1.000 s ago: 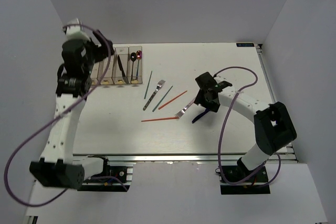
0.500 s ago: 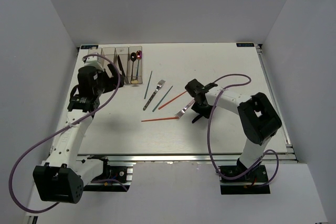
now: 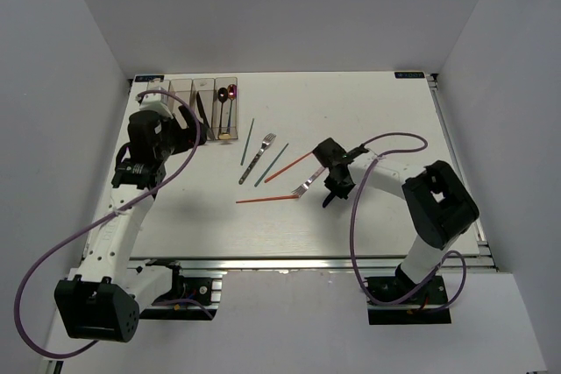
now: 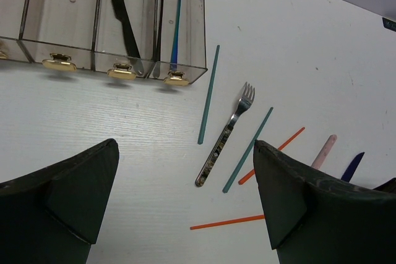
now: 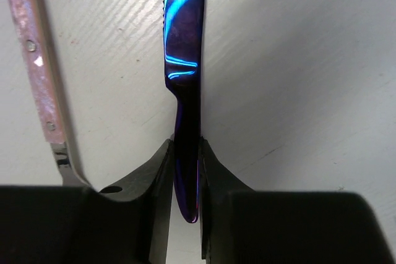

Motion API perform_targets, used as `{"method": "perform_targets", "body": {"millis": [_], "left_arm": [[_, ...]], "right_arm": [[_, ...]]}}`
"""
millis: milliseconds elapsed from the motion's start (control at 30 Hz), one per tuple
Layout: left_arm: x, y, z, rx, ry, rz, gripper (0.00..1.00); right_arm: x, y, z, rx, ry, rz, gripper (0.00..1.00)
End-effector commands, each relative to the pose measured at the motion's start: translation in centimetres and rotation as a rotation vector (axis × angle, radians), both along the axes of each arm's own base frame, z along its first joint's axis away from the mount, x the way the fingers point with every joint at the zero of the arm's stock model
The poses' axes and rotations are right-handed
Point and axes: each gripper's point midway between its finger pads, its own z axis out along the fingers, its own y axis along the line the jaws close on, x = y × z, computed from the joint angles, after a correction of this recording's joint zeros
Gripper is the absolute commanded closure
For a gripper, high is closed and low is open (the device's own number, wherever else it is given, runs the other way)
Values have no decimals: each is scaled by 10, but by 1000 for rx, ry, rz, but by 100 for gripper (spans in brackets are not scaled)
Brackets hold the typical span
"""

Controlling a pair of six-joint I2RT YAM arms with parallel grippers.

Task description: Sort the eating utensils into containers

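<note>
The right hand [image 5: 184,159] has narrowed onto the blue knife [image 5: 184,41], pinching its handle at the frame's lower centre.

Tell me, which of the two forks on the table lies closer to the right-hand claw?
The pink-handled fork, right beside the right gripper. The other fork lies farther left, between two green chopsticks.

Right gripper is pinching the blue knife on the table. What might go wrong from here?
1. The right gripper pinches the dark blue metal knife near one end, so the long blade may swing or slip on lifting.
2. The pink-handled silver fork lies close beside the fingers and may get nudged.
3. The open left gripper hovers by the clear plastic containers, possibly blocking the drop-off.
</note>
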Motion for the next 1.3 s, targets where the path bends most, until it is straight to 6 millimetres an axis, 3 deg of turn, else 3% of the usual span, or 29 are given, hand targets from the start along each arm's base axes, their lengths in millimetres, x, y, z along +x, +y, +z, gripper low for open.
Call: {"method": "perform_targets", "body": {"millis": [0, 167, 333, 533, 600, 633, 767, 867, 1067, 1267], "left_arm": [[-2, -2, 11, -7, -39, -15, 2], [0, -6, 6, -18, -23, -33, 2], [2, -33, -13, -129, 81, -130, 2], [-6, -68, -30, -314, 128, -208, 2], [-14, -89, -41, -351, 154, -239, 2], [-20, -112, -40, -376, 159, -278, 2], [-31, -156, -57, -390, 212, -309, 2], [-34, -165, -67, -442, 229, -288, 2], [-38, -157, -63, -469, 210, -235, 2], [-47, -186, -49, -663, 169, -318, 2]], "right_arm": [[-36, 5, -51, 84, 147, -6, 100], [-41, 0, -44, 74, 134, 57, 100], [-23, 20, -6, 137, -46, 330, 100], [-30, 6, 10, 66, -112, 525, 100], [-31, 13, 18, 87, -148, 598, 100], [-32, 14, 19, 88, -155, 613, 100], [-35, 15, 24, 84, -164, 665, 100], [-37, 18, 26, 82, -163, 712, 100], [-40, 15, 34, 56, -179, 765, 100], [-45, 43, 66, 164, -303, 865, 100]]}}
